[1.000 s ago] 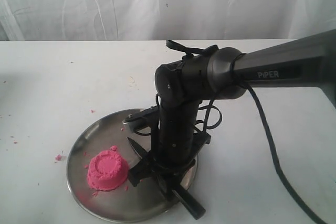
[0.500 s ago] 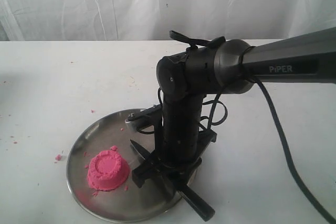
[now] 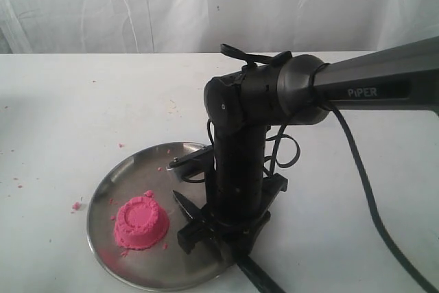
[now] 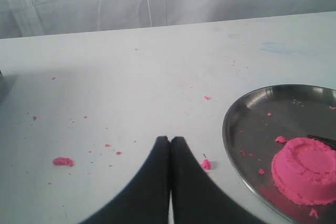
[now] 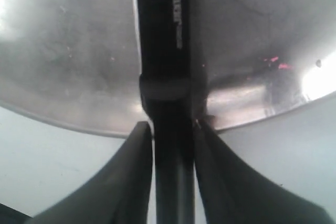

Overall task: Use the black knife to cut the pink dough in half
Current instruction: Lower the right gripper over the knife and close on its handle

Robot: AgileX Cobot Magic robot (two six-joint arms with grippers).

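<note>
The pink dough (image 3: 140, 222), a small ridged dome, sits on the near left part of a round steel plate (image 3: 130, 169). My right gripper (image 3: 221, 237) points straight down at the plate's near right side, shut on the black knife (image 3: 182, 204). The knife's blade tip points to the far left, past the dough, and its handle runs off the bottom of the exterior view. In the right wrist view the fingers (image 5: 139, 150) flank the knife (image 5: 168, 51) over the plate. My left gripper (image 4: 170, 139) is shut and empty over the table, with the dough (image 4: 306, 169) off to its side.
Pink crumbs lie on the white table, one lump (image 3: 76, 205) left of the plate and more (image 4: 63, 161) near the left gripper. A white cloth hangs behind the table. The right arm's cable (image 3: 360, 190) trails over the table on the right.
The right gripper has moved slightly right and toward the near edge, taking the knife along. The handle end now runs out of the bottom of the view. The dough has not moved.
</note>
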